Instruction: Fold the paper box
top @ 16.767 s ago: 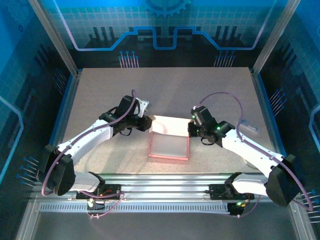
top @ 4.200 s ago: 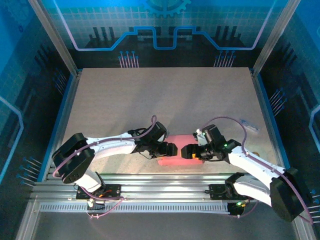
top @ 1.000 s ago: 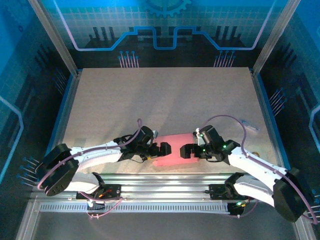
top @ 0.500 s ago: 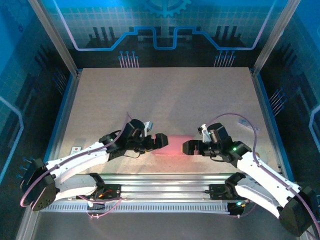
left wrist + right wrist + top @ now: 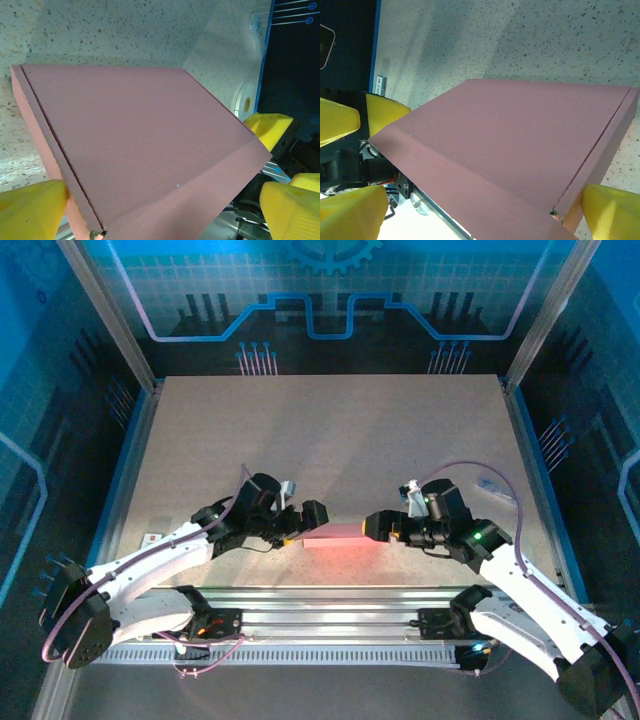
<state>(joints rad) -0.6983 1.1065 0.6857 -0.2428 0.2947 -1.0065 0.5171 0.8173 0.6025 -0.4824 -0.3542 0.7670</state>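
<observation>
The paper box is a closed, flat pink pack near the table's front, between my two grippers. The left gripper stands at its left end and the right gripper at its right end, facing each other. In the left wrist view the box spans the whole gap of the open left gripper, one edge against a yellow finger. In the right wrist view the box lies likewise across the open right gripper. The box looks tilted, its near edge off the table.
A small grey card with a red mark lies at the table's left edge. A small clear item lies at the right. The metal rail runs along the front edge, just in front of the box.
Both grippers have moved toward the front rail, with the box between them. The box now shows as a narrower strip.
</observation>
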